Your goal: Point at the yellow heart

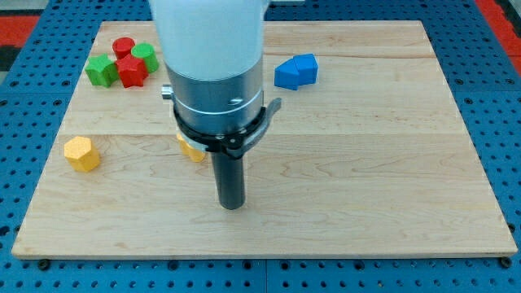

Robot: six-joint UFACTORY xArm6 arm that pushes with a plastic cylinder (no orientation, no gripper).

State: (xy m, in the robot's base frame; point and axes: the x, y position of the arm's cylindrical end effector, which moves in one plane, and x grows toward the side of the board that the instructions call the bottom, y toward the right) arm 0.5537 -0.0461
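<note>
Tip (232,206) right of half-hidden yellow block (191,150), bottom edge near.

- You have a blue block (295,71) near the wooden board's (366,163) top.
- At top left, touching: red cylinder (123,46), red block (131,71), green blocks (102,71).
- Yellow hexagon (81,153) at left.

Bright even light, soft shadows, sharp focus, no glare.

Robotics lab, wooden board (366,163) on blue perforated bench (496,98)
</note>
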